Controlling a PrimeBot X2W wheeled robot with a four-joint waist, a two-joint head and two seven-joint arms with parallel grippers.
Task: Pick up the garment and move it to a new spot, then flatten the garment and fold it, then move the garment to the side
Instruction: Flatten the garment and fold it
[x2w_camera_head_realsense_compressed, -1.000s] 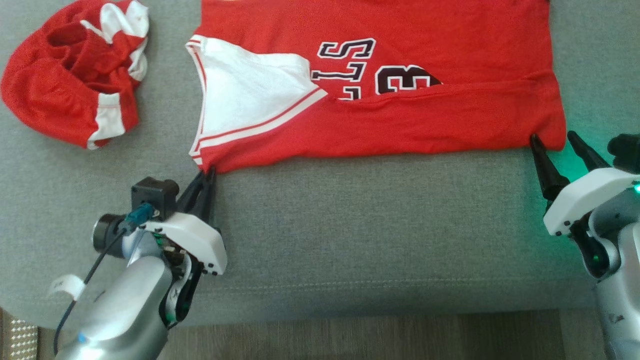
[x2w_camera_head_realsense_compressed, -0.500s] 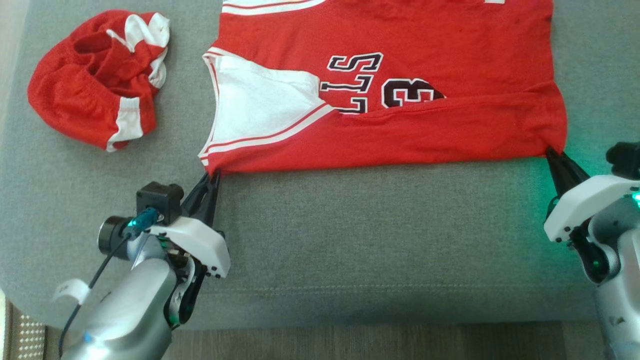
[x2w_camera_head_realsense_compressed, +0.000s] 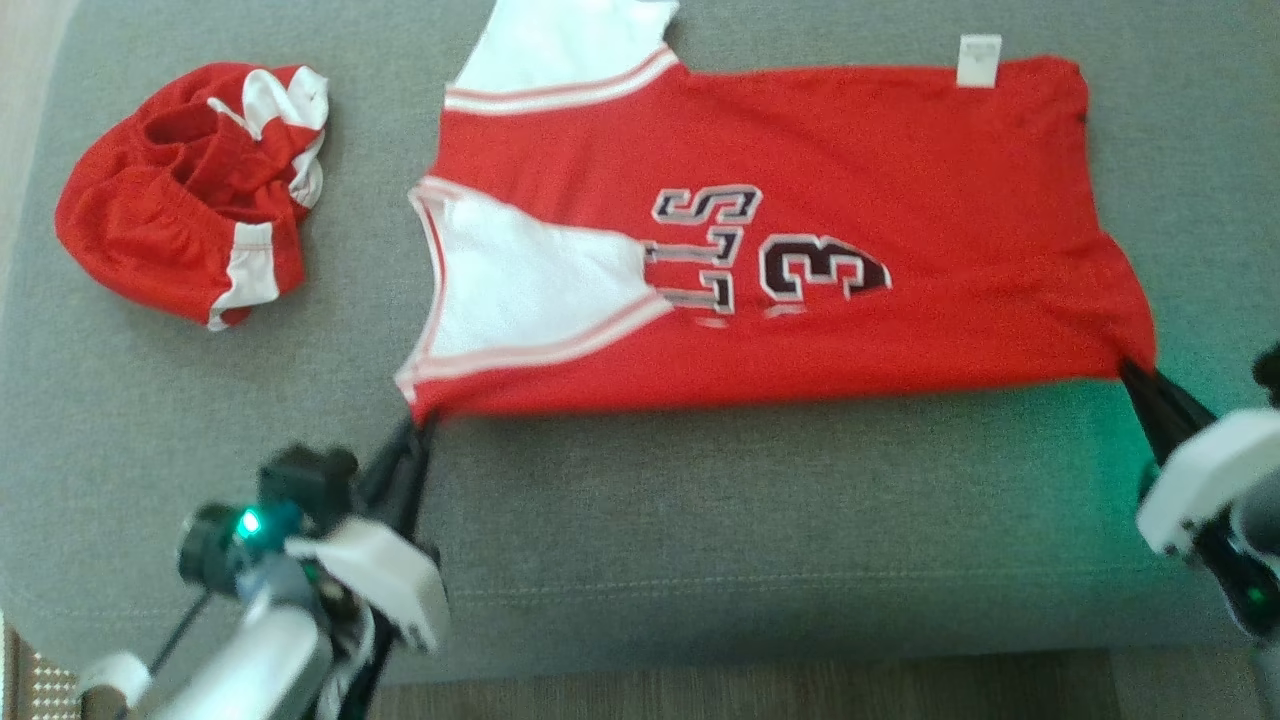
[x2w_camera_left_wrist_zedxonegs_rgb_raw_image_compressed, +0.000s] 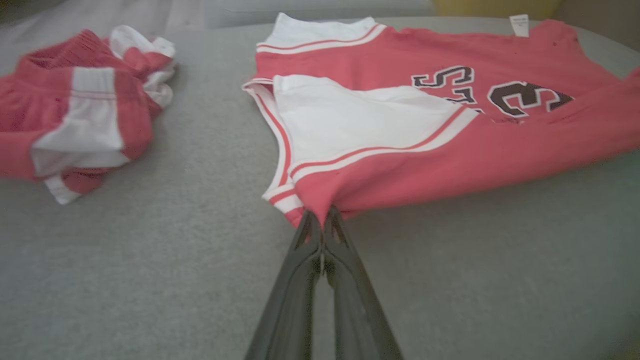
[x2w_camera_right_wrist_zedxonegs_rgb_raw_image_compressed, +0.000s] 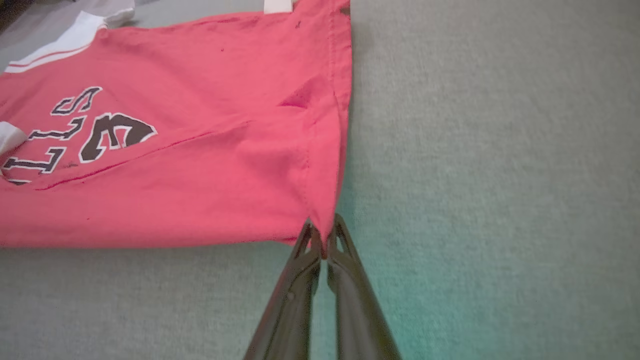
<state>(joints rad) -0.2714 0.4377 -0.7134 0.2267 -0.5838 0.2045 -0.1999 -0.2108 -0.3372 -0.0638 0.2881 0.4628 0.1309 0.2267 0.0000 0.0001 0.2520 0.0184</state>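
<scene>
Head view: the red short-sleeved jersey with white trim and dark lettering (x2w_camera_head_realsense_compressed: 800, 230) lies spread across the grey fabric cushion (x2w_camera_head_realsense_compressed: 700, 520), collar toward the robot's left and hem toward its right, with a crumpled pair of red-and-white shorts (x2w_camera_head_realsense_compressed: 190, 190) well apart at the far left. The left gripper (x2w_camera_head_realsense_compressed: 415, 440) pinches the near shoulder corner and the right gripper (x2w_camera_head_realsense_compressed: 1135, 375) the near hem corner. Relocation appears still under way and the cloth largely flattened. The near long edge seems turned over, partly covering the lettering, so folding looks begun. Further folds and the move aside remain. Left wrist view: the two dark fingers are pressed together on the red corner just below the striped armhole, and the white sleeve lies smooth. Right wrist view: the fingers are closed on the hem corner. A diagonal crease crosses the fabric and a small pucker sits near the side seam. A white label (x2w_camera_right_wrist_zedxonegs_rgb_raw_image_compressed: 277, 5) marks the far edge.
</scene>
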